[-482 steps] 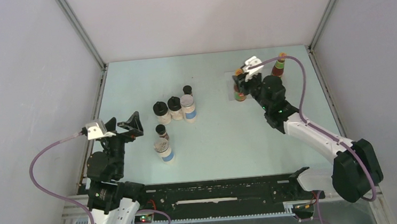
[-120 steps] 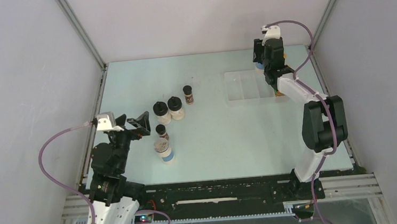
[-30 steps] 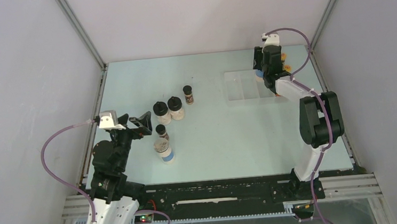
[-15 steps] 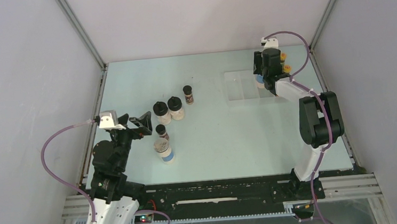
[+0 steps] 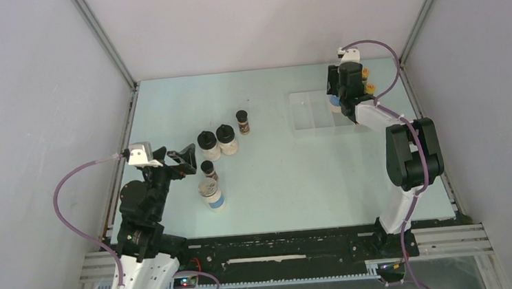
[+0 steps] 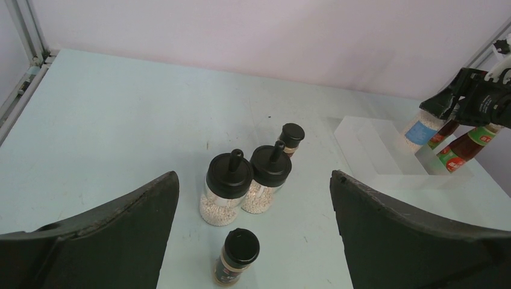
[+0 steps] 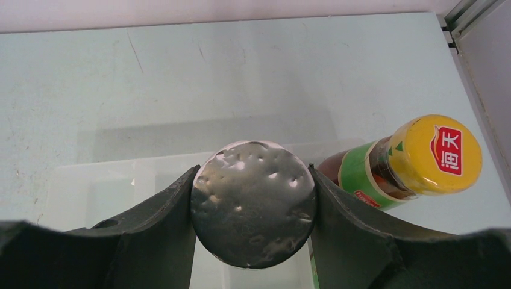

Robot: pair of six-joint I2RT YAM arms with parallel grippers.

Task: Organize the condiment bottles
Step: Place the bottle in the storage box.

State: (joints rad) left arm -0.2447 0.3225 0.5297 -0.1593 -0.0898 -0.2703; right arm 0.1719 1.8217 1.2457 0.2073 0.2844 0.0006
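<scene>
My right end effector (image 7: 253,205) is clamped on a grey-lidded blue-labelled jar (image 7: 253,203), one finger pressed to each side of its dented silver lid, at the far right corner of the worktop (image 5: 297,176). The left wrist view shows that jar tilted over the right end of the clear tray (image 6: 373,150); I cannot tell whether its base touches the tray floor. Just beyond it, in the tray's right end, stand the two red sauce bottles (image 6: 467,143) (image 6: 444,131) with yellow caps, close together. My left end effector (image 5: 177,159) is spread wide and holds nothing, hanging over the near left part of the worktop. Ahead of it the two black-lidded pale jars (image 6: 228,188) (image 6: 269,177) stand side by side and touching, one tiny dark jar (image 6: 291,137) just behind them and the other tiny dark jar (image 6: 238,256) nearer to me. A second grey-lidded jar (image 5: 211,193) stands just in front of that nearer one
</scene>
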